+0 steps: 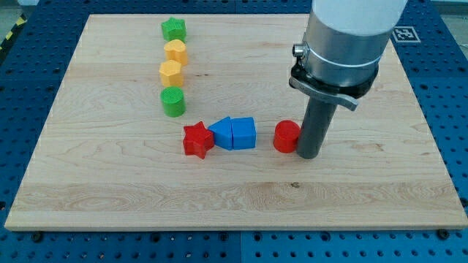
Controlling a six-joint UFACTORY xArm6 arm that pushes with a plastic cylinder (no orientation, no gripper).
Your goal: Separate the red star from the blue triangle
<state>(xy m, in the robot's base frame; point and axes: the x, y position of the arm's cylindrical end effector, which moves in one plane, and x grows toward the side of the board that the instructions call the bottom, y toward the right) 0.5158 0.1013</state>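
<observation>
The red star [197, 139] lies near the middle of the wooden board [110, 190], touching the left side of the blue triangle [222, 133]. A blue cube [243, 134] sits against the triangle's right side. My tip [308, 154] rests on the board to the view's right of this row, right beside a red cylinder [287, 136], which lies between my tip and the blue cube. The tip is well apart from the star and the triangle.
A column of blocks stands at the upper left: a green star-like block [174, 30], a yellow block [176, 52], another yellow block [170, 72] and a green cylinder [173, 101]. The arm's grey body [344, 44] hangs over the upper right.
</observation>
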